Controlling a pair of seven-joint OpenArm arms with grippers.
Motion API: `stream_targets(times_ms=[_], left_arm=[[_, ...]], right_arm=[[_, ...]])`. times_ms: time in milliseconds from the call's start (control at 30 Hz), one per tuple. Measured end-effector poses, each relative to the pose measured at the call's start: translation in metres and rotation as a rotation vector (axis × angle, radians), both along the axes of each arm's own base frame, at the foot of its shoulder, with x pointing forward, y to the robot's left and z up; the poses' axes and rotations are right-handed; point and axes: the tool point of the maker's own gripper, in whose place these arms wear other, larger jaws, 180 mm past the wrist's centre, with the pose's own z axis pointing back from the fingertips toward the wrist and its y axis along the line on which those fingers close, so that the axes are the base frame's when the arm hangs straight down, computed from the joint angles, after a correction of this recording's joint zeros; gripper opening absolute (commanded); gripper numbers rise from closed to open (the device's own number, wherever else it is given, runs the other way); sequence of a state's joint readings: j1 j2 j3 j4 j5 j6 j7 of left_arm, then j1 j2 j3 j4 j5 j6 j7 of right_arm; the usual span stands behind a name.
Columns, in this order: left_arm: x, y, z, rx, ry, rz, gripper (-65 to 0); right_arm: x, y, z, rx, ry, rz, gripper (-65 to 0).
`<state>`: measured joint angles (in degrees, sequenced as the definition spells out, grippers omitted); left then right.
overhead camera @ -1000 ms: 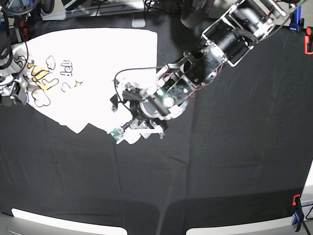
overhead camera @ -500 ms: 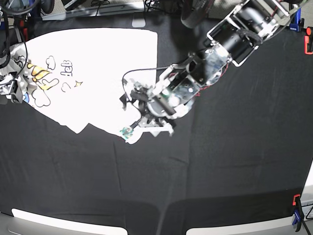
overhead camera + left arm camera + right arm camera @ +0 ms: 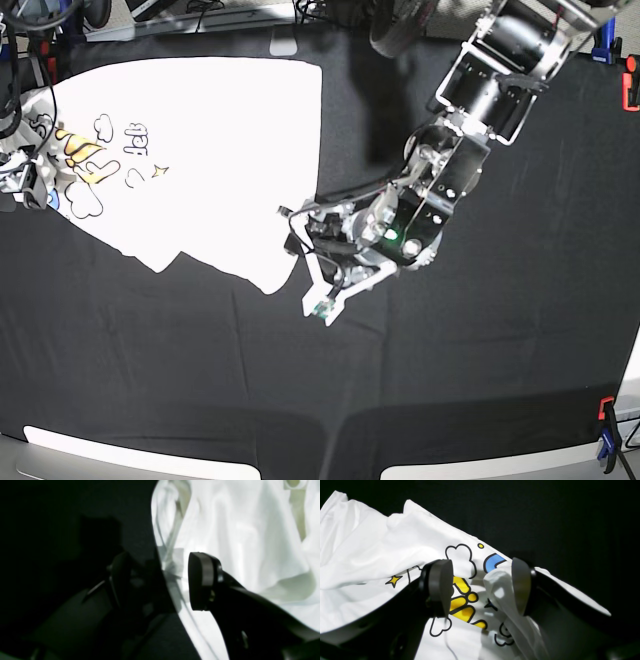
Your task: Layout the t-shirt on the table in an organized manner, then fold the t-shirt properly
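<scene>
The white t-shirt (image 3: 220, 150) lies spread at the table's (image 3: 480, 350) far left, its printed part (image 3: 90, 160) near the left edge. My left gripper (image 3: 293, 230) hovers at the shirt's lower right edge. In the left wrist view this gripper (image 3: 161, 582) is open, and the shirt's (image 3: 237, 542) edge runs between its fingers over the black table (image 3: 75, 517). My right gripper (image 3: 22, 187) sits at the printed end. It (image 3: 480, 587) is open too, with a raised fold of the t-shirt (image 3: 500, 585) between the pads, next to the right one.
Orange and blue clamps (image 3: 630, 88) (image 3: 606, 432) sit on the table's right edge. White rounded shapes (image 3: 130, 455) line the near edge. A small grey object (image 3: 283, 47) and cables lie beyond the far edge.
My left arm has swung right and toward the near side, from over the shirt's lower corner to its right edge. That corner now lies flat. The right gripper has barely moved.
</scene>
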<state>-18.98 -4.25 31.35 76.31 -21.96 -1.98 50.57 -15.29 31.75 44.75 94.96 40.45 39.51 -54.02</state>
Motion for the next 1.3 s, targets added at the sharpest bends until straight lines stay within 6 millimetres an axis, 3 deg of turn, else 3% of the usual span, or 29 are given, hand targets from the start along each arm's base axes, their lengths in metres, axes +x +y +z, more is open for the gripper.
stream_targets(times_ms=[167,400,667,1033,1133,1300], left_arm=[[-0.011,-0.012,-0.008,-0.064,0.065,-0.047,-31.1],[-0.012,-0.032,0.000,-0.086,0.027,-0.066,-31.1],[-0.020,-0.019,-0.021,0.004,0.005,-0.062,-31.1],[-0.020,-0.023,-0.019,-0.029,-0.018,-0.053,-31.2],[-0.018,-0.024,-0.017,-0.039,-0.031,-0.049,-36.4],[-0.014,-0.026,-0.013,-0.061,-0.059,-0.040,-51.6]], right_arm=[[0.000,0.000,0.000,0.000,0.000,0.001,-29.0],[0.000,0.000,0.000,0.001,0.000,0.000,-29.1],[0.000,0.000,0.000,0.000,0.000,0.000,-29.1],[0.006,0.013,0.009,0.081,-0.056,0.026,-29.0],[0.006,0.013,0.009,0.081,-0.056,0.026,-29.1],[0.006,0.013,0.009,0.082,-0.057,0.026,-29.0]])
